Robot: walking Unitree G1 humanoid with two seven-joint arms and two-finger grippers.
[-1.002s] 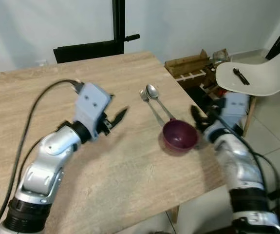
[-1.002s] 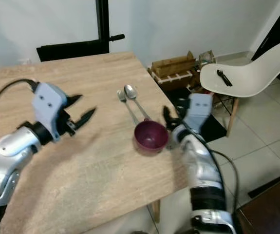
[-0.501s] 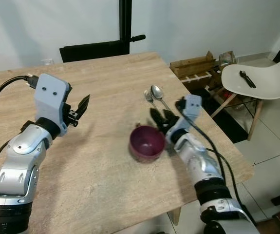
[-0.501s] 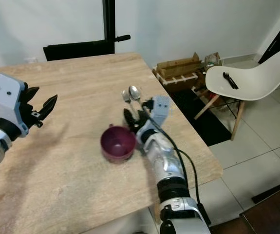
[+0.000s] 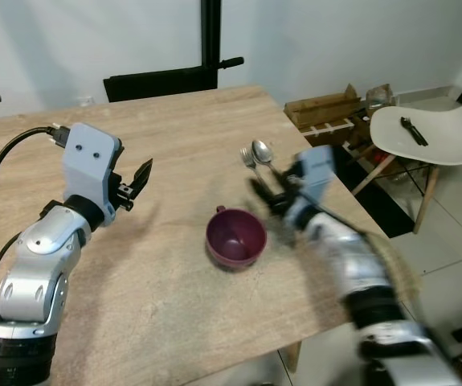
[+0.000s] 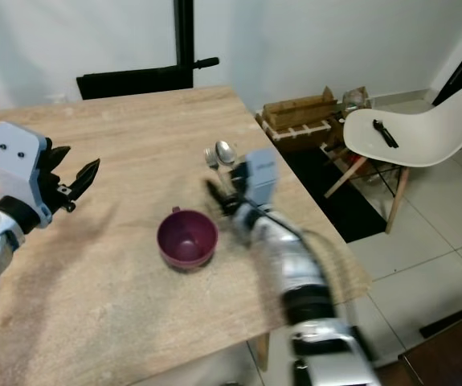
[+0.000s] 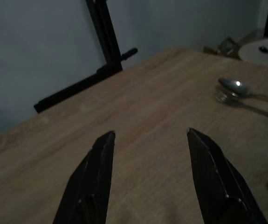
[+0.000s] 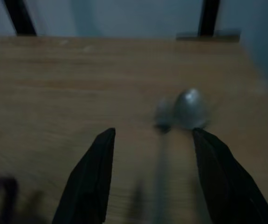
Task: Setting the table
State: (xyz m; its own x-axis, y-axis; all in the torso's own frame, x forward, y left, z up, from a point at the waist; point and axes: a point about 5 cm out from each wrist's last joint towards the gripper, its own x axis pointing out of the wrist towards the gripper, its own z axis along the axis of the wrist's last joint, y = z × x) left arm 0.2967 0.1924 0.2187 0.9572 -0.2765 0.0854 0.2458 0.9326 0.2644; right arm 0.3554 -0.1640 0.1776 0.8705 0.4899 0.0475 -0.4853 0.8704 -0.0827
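A maroon cup point(image 5: 235, 238) stands upright on the wooden table point(image 5: 174, 129), free of both grippers. A spoon point(image 5: 260, 151) and a fork point(image 5: 249, 158) lie side by side just beyond and to the right of it. My right gripper point(image 5: 268, 193) is blurred by motion, open, hovering over the cutlery handles to the cup's right. In the right wrist view the spoon point(image 8: 189, 102) and fork point(image 8: 163, 112) lie ahead between its spread fingers point(image 8: 94, 177). My left gripper point(image 5: 138, 181) is open above the table, left of the cup, holding nothing.
A white chair point(image 5: 431, 133) with a small black object point(image 5: 414, 130) on its seat stands right of the table. A wooden crate point(image 5: 331, 108) sits on the floor behind it. A black chair back point(image 5: 162, 80) meets the table's far edge.
The cup has gone left, away from the table's right edge, with the right gripper beside it. That gripper has now drawn off toward the cutlery. The left arm pulled back left.
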